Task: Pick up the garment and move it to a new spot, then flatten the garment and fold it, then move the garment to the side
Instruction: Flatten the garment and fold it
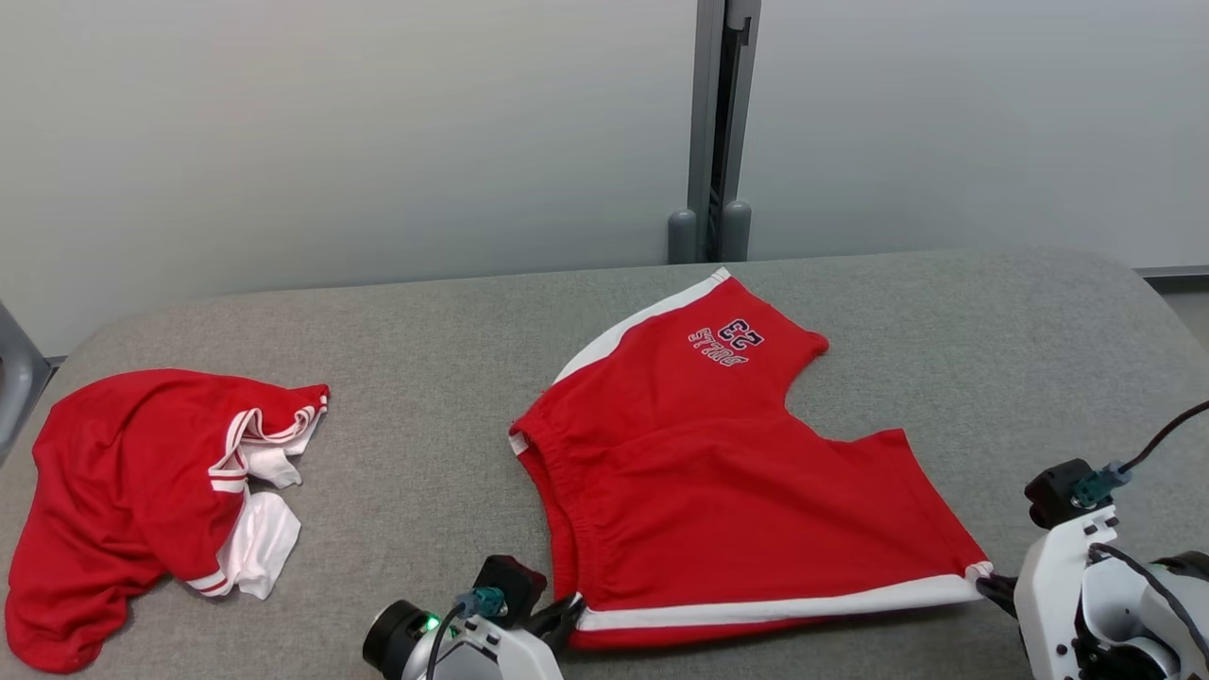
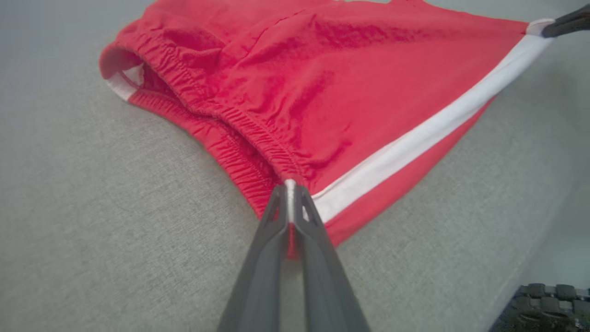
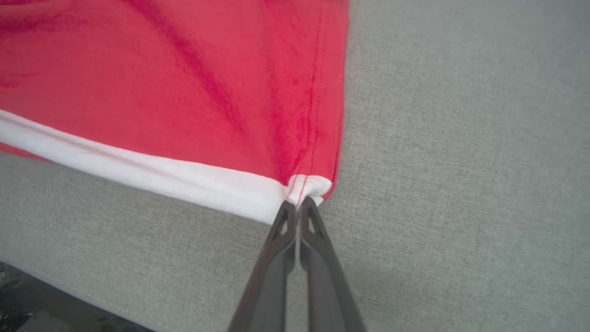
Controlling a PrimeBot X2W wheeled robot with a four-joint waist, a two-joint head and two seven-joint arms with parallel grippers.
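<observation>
A: Lower centre of the head view: red fabric shorts with white stripes lie on the grey fabric table, left gripper and right gripper clamped on the stripe's ends.
B: Both should pull apart evenly, staying low.

There are one table, two red garments (shorts, a crumpled heap) and two sets: left fingers, right fingers.
</observation>
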